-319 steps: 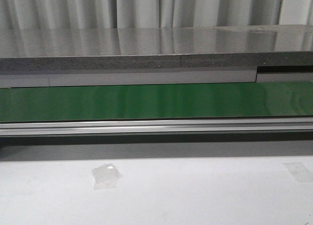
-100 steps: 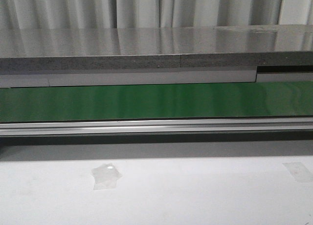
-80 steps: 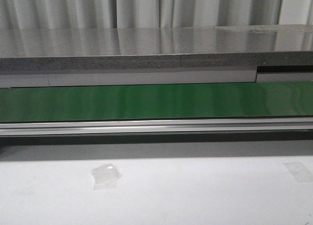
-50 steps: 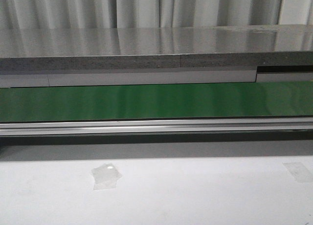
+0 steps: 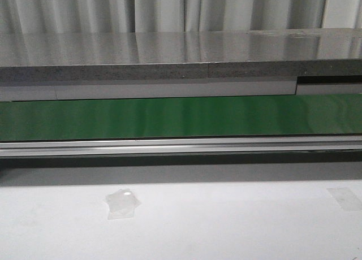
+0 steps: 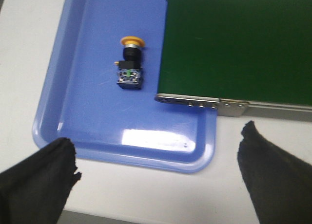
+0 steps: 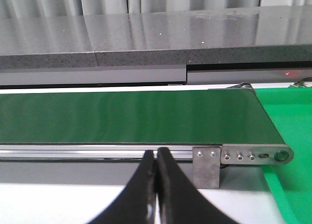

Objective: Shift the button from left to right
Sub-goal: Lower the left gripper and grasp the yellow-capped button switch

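Note:
The button [image 6: 129, 65] lies on its side in a blue tray [image 6: 73, 131], its yellow-orange head toward the tray's far part and its dark body with green marks nearer me. My left gripper [image 6: 158, 146] is open wide and empty, above the tray's near edge, apart from the button. My right gripper [image 7: 156, 155] is shut and empty, in front of the green conveyor belt [image 7: 126, 118]. Neither gripper nor the button shows in the front view.
The belt's end and metal bracket [image 6: 202, 102] overlap the blue tray beside the button. A green tray [image 7: 287, 131] lies past the belt's right end. The front view shows the belt [image 5: 181, 117], its aluminium rail [image 5: 181, 146], a grey shelf [image 5: 181, 59] and tape pieces [image 5: 121, 202].

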You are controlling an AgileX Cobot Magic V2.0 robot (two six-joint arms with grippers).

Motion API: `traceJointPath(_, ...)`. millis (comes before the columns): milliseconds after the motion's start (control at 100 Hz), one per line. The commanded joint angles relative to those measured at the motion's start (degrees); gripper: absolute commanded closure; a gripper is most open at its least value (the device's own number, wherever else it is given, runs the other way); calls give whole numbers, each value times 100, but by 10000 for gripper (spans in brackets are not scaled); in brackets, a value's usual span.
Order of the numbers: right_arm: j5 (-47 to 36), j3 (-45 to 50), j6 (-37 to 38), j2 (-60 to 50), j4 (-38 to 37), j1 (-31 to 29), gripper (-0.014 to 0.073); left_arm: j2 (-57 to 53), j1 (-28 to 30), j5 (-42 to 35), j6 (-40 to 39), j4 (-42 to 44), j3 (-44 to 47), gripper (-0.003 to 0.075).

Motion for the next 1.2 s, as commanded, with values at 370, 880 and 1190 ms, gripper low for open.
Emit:
traceJointPath(370, -483, -87, -27, -101, -57, 9, 666, 1926, 1561, -796, 578, -630, -1200, 103)
traceJointPath(880, -483, -87, -27, -101, -57, 9, 666, 4306, 1621, -938, 1427, -1412, -2520, 102)
traceJointPath(1190, -483, -87, -27, -101, -57, 9, 666, 4534, 1621, -1315, 1427, -1370, -2523, 102)
